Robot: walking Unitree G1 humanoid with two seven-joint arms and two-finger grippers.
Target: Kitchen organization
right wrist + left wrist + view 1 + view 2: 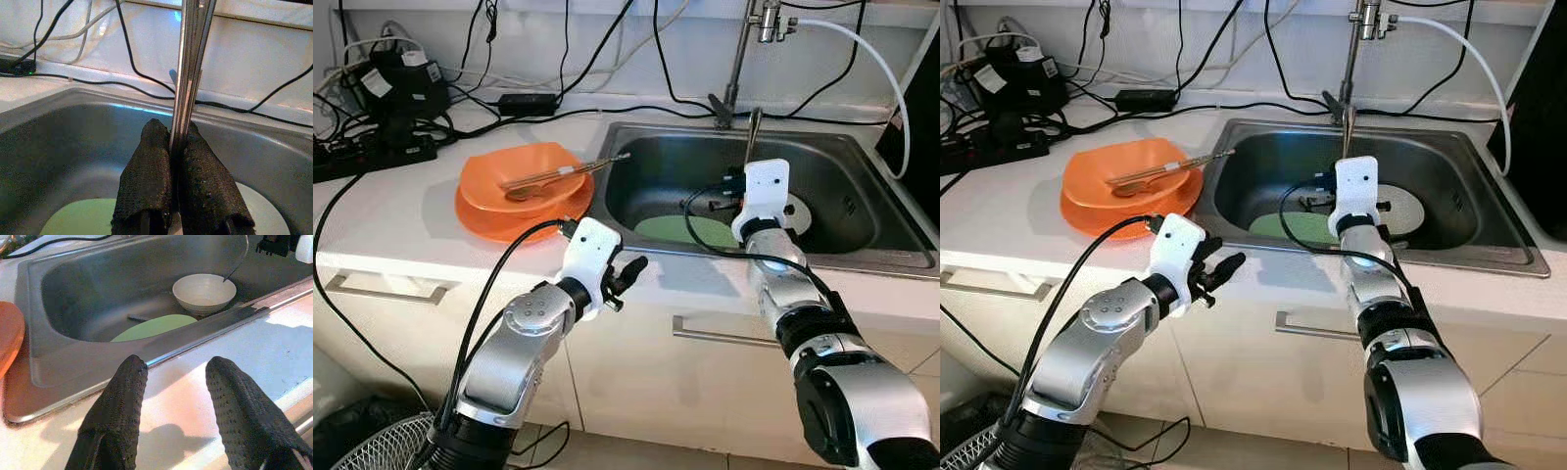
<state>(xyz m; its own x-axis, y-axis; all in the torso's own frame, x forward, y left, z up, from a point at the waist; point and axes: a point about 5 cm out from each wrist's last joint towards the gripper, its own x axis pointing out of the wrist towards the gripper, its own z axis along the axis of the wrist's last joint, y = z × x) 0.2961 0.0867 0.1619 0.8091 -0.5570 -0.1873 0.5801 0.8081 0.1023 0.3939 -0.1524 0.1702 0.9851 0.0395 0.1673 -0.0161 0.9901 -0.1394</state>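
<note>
Two hands: right hand (178,147) clamped on upright utensil (752,137) over sink (842,147), seemingly lifted clear of green plate (685,231) and bowl (204,293) for transfer; left hand (173,396) empty, fingers parted, above tabletop (401,211) edge beside orange dishes (514,196).

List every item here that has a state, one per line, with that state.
Left gripper: open, empty, over the counter edge by the sink.
Right gripper: shut on metal utensils, held upright above the sink.
Orange plates: stacked on the counter, utensils lying across them.
Green plate: flat in the sink.
White bowl: upright in the sink.
Faucet: no water visible.
</note>
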